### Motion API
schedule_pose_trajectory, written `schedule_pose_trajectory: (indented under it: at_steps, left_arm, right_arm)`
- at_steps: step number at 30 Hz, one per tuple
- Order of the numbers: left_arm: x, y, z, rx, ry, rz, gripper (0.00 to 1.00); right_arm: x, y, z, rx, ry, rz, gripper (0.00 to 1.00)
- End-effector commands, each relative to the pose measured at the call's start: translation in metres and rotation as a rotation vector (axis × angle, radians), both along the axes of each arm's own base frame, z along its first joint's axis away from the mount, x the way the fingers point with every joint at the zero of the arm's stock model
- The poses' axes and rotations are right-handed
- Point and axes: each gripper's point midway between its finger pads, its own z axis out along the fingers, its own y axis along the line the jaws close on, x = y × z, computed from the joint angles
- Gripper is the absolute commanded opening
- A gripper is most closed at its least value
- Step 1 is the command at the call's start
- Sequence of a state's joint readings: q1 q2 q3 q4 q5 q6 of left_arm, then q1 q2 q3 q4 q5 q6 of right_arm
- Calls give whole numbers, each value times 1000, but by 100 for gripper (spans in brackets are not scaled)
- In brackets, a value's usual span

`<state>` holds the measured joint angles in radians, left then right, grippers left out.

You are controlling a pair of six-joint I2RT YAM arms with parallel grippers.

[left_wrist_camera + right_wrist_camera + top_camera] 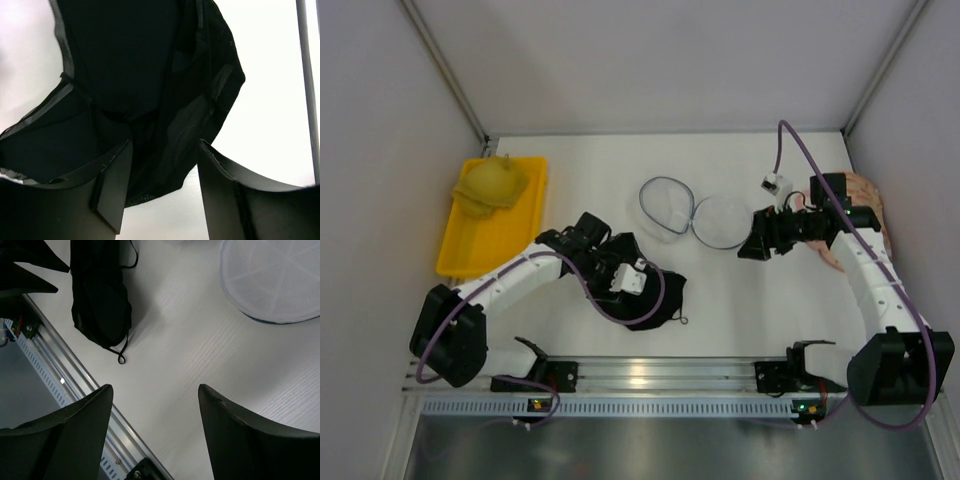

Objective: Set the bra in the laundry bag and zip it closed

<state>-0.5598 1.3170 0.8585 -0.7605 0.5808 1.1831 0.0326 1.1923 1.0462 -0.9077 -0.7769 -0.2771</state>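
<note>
The black bra [672,285] lies crumpled on the white table near the front middle. My left gripper [648,298] is low over it, open. In the left wrist view the bra [130,75] covers the middle and left of the frame, and its hem reaches into the gap between the fingers of my left gripper [165,145], unpinched. The laundry bag lies open in two round mesh halves, left [665,205] and right [722,220]. My right gripper [752,248] is open and empty just right of the right half. The right wrist view shows my right gripper [155,387] over bare table, with the bag [275,280] and the bra [100,295] beyond.
A yellow tray [470,250] at the far left holds a mustard-yellow bra [492,182]. A pink floral bra [868,190] lies at the right edge behind the right arm. The aluminium rail [650,375] runs along the front edge, close to the black bra. Walls enclose three sides.
</note>
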Motion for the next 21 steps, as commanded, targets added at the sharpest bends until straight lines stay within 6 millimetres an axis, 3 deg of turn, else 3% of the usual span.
schedule_pose_trajectory:
  at_steps: [1,5,8,17,18,21]
  left_arm:
    - [1,-13,-7,-24,-49,-118,56]
    - [1,-22,-18,-9,-46,-128,51]
    - [-2,-23,-25,12,-33,-134,40]
    - [-21,2,-42,94,-57,-141,13]
    - [-21,3,-39,90,-68,-131,6]
    - [-21,-1,-22,48,-88,-81,0]
  right_arm:
    - [-9,4,6,15,-19,25,70]
    - [-9,4,3,14,-9,27,70]
    - [-11,4,5,12,-17,28,69]
    - [-13,1,7,3,-29,26,69]
    - [-12,1,9,3,-37,26,69]
    - [-11,1,13,3,-44,26,68]
